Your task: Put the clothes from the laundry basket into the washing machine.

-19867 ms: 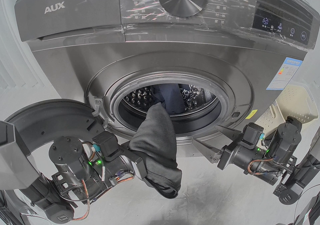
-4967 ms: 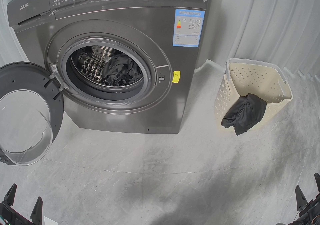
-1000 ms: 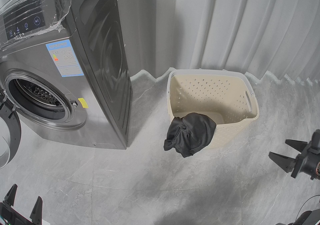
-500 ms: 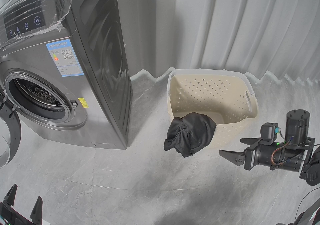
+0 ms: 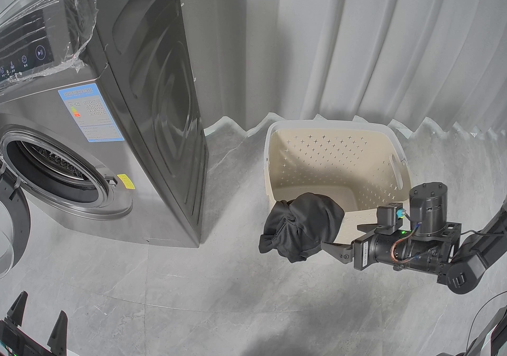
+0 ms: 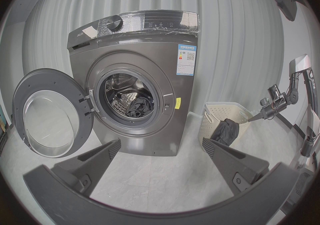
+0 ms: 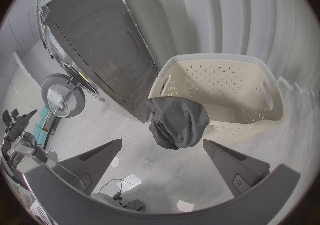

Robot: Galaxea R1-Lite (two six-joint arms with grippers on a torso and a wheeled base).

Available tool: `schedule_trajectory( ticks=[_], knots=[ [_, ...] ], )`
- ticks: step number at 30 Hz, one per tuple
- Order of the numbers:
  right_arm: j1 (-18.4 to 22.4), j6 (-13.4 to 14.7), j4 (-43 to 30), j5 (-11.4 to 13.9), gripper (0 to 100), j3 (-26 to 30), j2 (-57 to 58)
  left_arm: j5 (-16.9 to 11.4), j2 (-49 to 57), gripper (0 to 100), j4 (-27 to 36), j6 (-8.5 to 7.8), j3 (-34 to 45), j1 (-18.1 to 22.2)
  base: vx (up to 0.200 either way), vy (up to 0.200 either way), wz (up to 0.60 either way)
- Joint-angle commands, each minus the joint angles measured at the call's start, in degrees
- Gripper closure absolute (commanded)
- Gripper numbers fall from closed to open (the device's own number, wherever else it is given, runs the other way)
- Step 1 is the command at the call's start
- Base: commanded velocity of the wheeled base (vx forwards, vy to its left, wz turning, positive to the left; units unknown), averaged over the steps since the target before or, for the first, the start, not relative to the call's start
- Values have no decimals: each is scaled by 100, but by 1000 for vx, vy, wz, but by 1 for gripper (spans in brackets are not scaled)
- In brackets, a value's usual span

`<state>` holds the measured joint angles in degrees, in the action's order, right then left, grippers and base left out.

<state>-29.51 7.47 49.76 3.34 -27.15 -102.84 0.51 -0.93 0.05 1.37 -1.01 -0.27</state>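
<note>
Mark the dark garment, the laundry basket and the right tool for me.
dark garment (image 5: pixel 303 222), head view, middle of the bunched cloth.
laundry basket (image 5: pixel 338 161), head view, inner back wall.
right tool (image 7: pixel 162 141), right wrist view, midway between its open fingertips.

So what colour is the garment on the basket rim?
The garment is dark grey; clearest in right wrist view.

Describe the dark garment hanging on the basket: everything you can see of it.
The garment is dark grey, matte soft fabric, bunched and creased into a rounded lump with a twisted fold at one end. It is draped over the near rim of the cream basket, at the corner nearest the washer, mostly hanging down the outer wall. The right gripper is beside it, jaws open; whether it touches cannot be told.
</note>
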Motion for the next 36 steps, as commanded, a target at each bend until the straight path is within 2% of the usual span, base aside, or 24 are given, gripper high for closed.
schedule_trajectory(
  ticks=[1,7,21,36],
  knots=[
    [-107,-9,69,-53,0,-309,-658,2,66,0,4,4,92,0,0,0,0],
    [-151,-44,78,-158,0,-1047,-1238,2,66,0,4,13,92,0,0,0,0],
    [-11,-176,86,-167,0,-2119,-2320,-7,66,0,4,13,92,0,0,0,0],
    [-37,-246,86,-167,0,-2594,-2680,-7,66,0,4,30,92,0,0,0,0]
  ],
)
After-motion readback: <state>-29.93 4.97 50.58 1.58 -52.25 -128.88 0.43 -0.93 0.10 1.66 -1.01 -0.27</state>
